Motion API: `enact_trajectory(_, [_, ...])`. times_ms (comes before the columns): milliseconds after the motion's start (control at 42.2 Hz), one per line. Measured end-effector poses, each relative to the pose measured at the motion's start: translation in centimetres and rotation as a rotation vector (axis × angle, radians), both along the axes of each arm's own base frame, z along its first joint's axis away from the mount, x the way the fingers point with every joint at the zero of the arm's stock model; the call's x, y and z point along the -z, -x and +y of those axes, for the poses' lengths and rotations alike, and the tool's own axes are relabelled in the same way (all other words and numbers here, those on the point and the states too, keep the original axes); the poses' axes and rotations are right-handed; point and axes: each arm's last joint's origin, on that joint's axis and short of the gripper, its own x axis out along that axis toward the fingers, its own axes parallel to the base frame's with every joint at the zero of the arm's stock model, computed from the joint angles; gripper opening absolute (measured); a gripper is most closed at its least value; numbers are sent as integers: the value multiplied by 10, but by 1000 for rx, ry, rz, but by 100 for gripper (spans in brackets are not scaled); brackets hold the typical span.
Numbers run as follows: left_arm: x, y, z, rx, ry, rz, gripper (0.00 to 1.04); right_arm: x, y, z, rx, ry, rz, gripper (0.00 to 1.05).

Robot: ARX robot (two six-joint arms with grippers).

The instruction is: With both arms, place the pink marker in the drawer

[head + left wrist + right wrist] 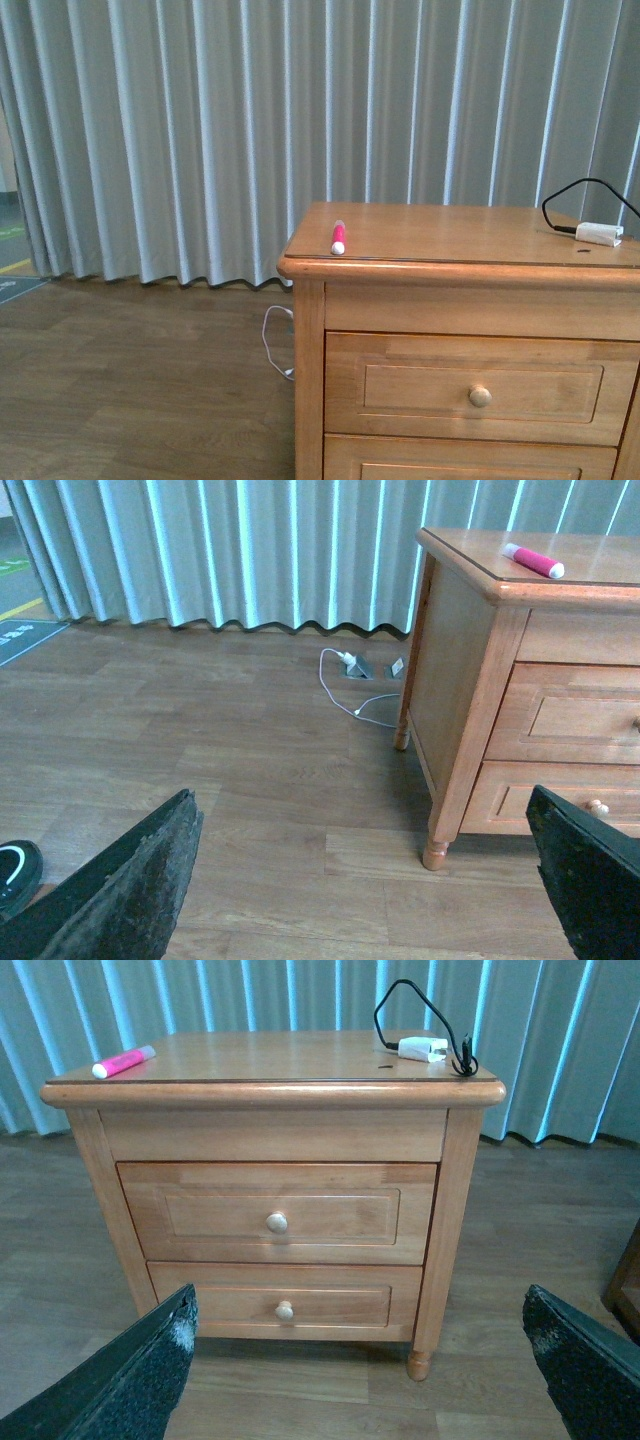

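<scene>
1. Two drawers sit in the front of a honey-brown wooden cabinet (pixel 309 380). Both are shut, so what they hold, if anything, cannot be told.
2. The drawer (pixel 420 390) meant for the task is the upper one, with a round knob (pixel 480 396) at its middle. The lower drawer (pixel 230 1305) sits just beneath it.
3. The pink marker (pixel 338 238) lies on the cabinet top near the left front corner, its white end toward the near edge. A white plug box (pixel 599 233) with a black cable rests on the right side of the same top, well apart from the marker.
4. Neither arm shows in the front view. In the wrist views, the left hand (pixel 360 795) and the right hand (pixel 360 1290) both have their fingers spread apart and hold nothing, well short of the cabinet.
5. The task appears to be at its very start, with the reach not yet made.
6. The next move likely calls for one hand to close on the knob and pull straight out. The other hand would take the small marker in a narrow pinch.
</scene>
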Motion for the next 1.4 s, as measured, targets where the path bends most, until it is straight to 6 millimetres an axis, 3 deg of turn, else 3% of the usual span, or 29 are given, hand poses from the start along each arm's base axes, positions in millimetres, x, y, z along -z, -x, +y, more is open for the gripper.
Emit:
enact_trajectory(853, [0,0,0,0,0,0,98,0,0,0,0,0,0,96])
enact_trajectory(972, [0,0,0,0,0,0,98,1,-7,3,-51,-39,246,96])
enact_trajectory(1066, [0,0,0,0,0,0,98,-1,-23,6,-62,-41,289,96])
enact_trajectory(1209, [0,0,0,0,0,0,98,-12,-66,21,-67,-38,272,96])
enact_trajectory(1398, [0,0,0,0,0,0,98,9,-153,52,-48,-23,334,96])
